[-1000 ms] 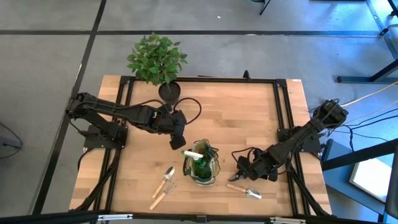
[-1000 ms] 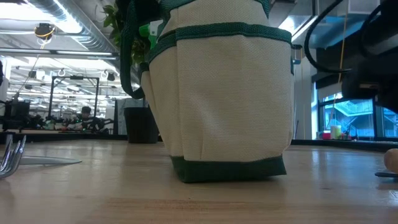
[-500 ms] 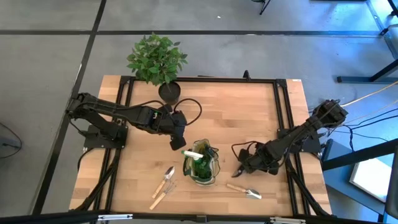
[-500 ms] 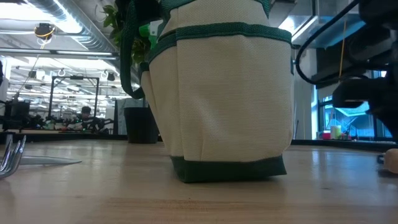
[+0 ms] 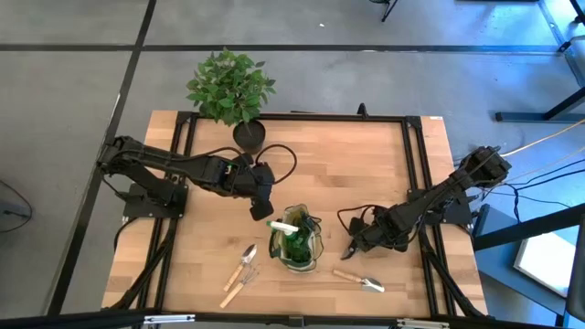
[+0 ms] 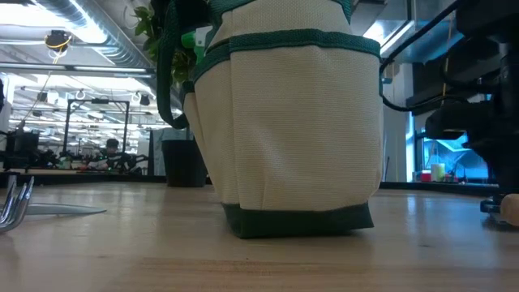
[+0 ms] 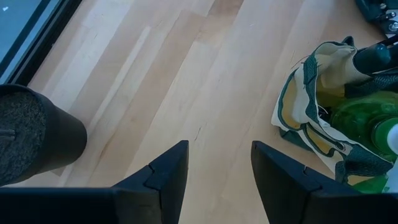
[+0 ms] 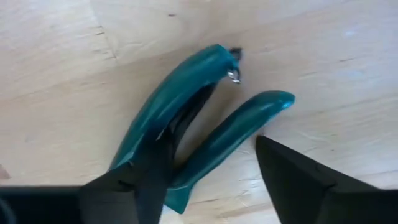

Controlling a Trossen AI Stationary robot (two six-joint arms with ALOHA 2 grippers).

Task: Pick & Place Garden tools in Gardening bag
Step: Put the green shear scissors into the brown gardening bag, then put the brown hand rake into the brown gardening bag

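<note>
The wooden table (image 5: 347,174) carries everything noted here, and clock directions are read on the high view.

The left arm waits over the table's 9 o'clock half. The left gripper (image 5: 257,209) hangs at 10 o'clock of the bag, apart from it; its jaws stand parted over bare wood and hold nothing.

The leafy plant (image 5: 229,85) in its black pot (image 5: 249,135) stands at the table's 12 o'clock edge, toward the left arm's side.

The gardening bag (image 5: 296,239) stands upright near the 6 o'clock edge. A green spray bottle (image 5: 294,245) with a white trigger sits inside it.

The right gripper (image 5: 352,245) is low over the table at 3 o'clock of the bag. In the right wrist view its fingers (image 8: 292,177) are spread to either side of the teal-handled pruners (image 8: 186,124), which lie flat on the wood with the two handles parted. One finger overlaps a handle; whether it touches cannot be told. The jaws are not clamped.

A wooden-handled trowel (image 5: 358,281) lies at 5 o'clock of the bag. Two more wooden-handled tools (image 5: 239,274) lie at 7 o'clock of it, near the 6 o'clock edge.
</note>
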